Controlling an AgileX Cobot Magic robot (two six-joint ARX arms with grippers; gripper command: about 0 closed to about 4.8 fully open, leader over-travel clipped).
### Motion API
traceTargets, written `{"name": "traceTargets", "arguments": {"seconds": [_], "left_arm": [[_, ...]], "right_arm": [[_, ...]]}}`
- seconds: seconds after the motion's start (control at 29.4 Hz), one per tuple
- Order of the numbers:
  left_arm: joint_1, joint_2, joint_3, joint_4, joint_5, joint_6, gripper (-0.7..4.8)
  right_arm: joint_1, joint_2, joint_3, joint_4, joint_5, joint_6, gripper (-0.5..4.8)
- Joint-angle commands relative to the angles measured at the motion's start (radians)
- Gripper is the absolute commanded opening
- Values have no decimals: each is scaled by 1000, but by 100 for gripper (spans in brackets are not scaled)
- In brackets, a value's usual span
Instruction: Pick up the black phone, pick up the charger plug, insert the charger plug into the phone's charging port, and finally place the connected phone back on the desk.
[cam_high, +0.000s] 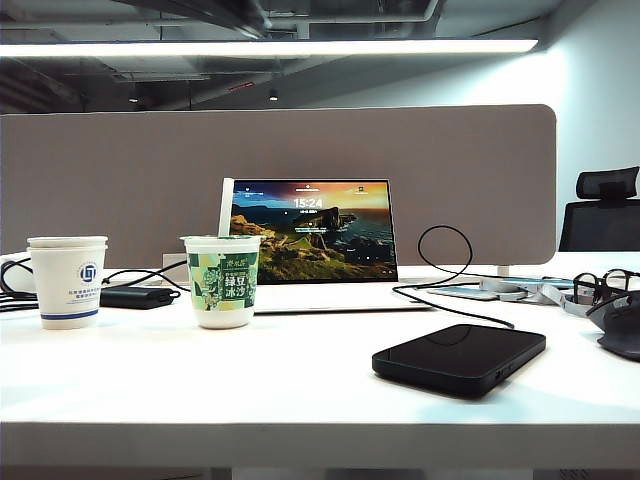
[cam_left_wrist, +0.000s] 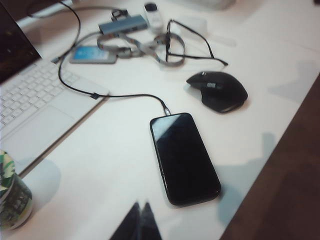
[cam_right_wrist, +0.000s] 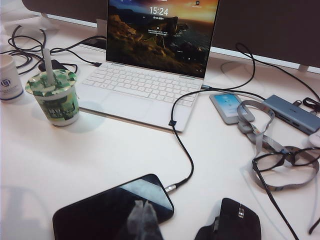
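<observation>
Already we see black phone (cam_left_wrist: 185, 157) flat on bench (cam_left_wrist: 125, 165), charger plug (cam_left_wrist: 165, 112) seated in port. Left gripper (cam_left_wrist: 140, 210) and right gripper (cam_right_wrist: 142, 210), both clenched and empty, hover at phone's six o'clock. We judge task done; next move: clear arms.

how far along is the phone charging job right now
It looks essentially finished. Done: the plug sits in the end of the phone, and the phone lies flat on the desk. In hand: nothing; the left end effector and right end effector are both shut and empty, above the phone. Left: nothing visible, beyond the arms clearing away.
</observation>
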Motion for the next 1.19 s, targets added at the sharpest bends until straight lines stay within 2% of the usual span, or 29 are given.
{"name": "traceTargets", "arguments": {"seconds": [0.03, 0.58, 0.75, 0.99, 1.09, 1.19], "left_arm": [[-1, -89, -85, 60, 0, 26, -6], [0, -555, -414, 87, -104, 23, -6], [0, -702, -498, 89, -194, -39, -6], [0, -889, -579, 85, -237, -39, -6], [0, -948, -588, 75, -218, 0, -6], [0, -943, -589, 79, -175, 0, -6]], "right_arm": [[0, -37, -46, 27, 37, 5, 0], [0, -65, -76, -3, 45, 4, -1], [0, -65, -76, -3, 48, 4, -1], [0, -65, -76, -3, 48, 4, -1], [0, -65, -76, -3, 44, 4, -1], [-1, -66, -76, -3, 47, 4, -1]]}}
